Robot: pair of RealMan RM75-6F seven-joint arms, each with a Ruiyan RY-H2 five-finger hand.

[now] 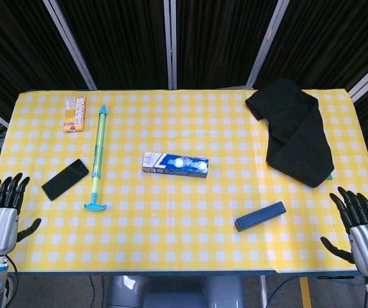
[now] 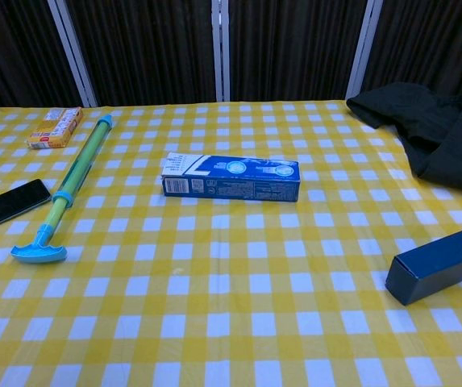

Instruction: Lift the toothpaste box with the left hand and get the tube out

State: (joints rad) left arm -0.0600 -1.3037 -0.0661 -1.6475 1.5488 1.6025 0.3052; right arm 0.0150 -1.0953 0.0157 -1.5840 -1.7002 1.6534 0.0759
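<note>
We see the toothpaste box (image 1: 175,164) lying flat near the middle of the table (image 1: 190,256), which is covered in a yellow-and-white checked cloth; in the chest view the box (image 2: 231,176) shows its long blue side toward us, with the white end to the left. Both flaps look closed from here, though the ends are too small for us to be sure. Our left hand (image 1: 2,215) hangs at the near left corner, off the table edge, fingers straight and spread, holding nothing. Our right hand (image 1: 361,228) sits at the near right corner in the same way, fingers apart and empty. Neither hand touches the box; both are well apart from it. To the left of the box lies a green and blue pump toy (image 1: 97,154), running front to back, with a black phone (image 1: 65,179) just beside it further left and a small orange packet (image 1: 74,113) toward the far left corner. A dark blue box (image 1: 260,215) rests near the right front, and a black cloth (image 1: 294,128) is bunched at the far right.
</note>
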